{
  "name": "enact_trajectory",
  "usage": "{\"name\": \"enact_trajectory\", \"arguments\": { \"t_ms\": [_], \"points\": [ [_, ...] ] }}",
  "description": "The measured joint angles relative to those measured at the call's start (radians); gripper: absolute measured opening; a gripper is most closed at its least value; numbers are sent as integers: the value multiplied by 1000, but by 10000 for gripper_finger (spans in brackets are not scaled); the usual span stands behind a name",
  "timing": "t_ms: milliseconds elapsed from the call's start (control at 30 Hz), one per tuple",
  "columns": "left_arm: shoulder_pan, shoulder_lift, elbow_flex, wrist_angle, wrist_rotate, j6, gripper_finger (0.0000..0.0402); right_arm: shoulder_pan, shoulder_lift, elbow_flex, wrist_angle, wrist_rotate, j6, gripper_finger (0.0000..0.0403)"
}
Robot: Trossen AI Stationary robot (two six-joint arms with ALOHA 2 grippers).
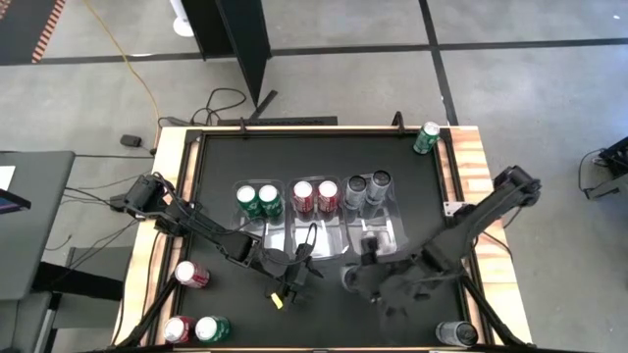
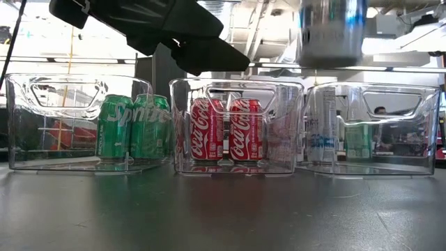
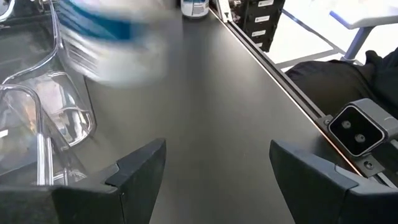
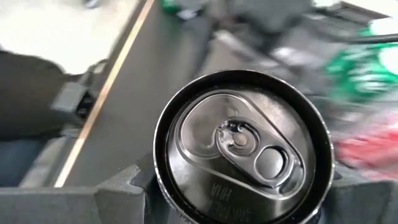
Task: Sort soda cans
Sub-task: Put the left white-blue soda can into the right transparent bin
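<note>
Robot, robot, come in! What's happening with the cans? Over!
Right end effector shut on silver can, lifted near trays. Left end effector open, empty. Right tray ahead, path clear.

A black mat (image 1: 324,157) is framed by a pale wooden table edge (image 1: 469,157). Three clear trays (image 2: 237,125) are seen on the mat. Green cans (image 2: 132,127) with white lettering are held in the left tray, red cans (image 2: 226,129) with white script in the middle tray, and silver-grey cans (image 1: 368,188) with blue marks in the right tray. Left of the trays, on the mat, two red cans (image 1: 191,276) and a green one (image 1: 212,328) are seen. A silver can (image 4: 242,149) with a dark rim is gripped between the right gripper's (image 4: 239,196) dark fingers. The left gripper (image 3: 217,174) is black too.
</note>
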Motion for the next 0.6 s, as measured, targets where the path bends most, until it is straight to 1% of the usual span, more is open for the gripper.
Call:
{"name": "enact_trajectory", "arguments": {
  "t_ms": [167,300,367,433,500,600],
  "points": [
    [0,0,0,0,0,0,281,11,-128,2,-107,160,37,237],
    [0,0,0,1,0,0,281,-21,-196,3,-226,251,111,237],
    [0,0,0,1,0,0,281,-54,-203,3,-282,269,152,237],
    [0,0,0,1,0,0,281,-94,-203,-9,-301,272,180,237],
    [0,0,0,2,0,0,281,-132,-203,-44,-282,273,193,237],
    [0,0,0,2,0,0,281,-191,-202,-137,-234,270,235,237]
  ]
}}
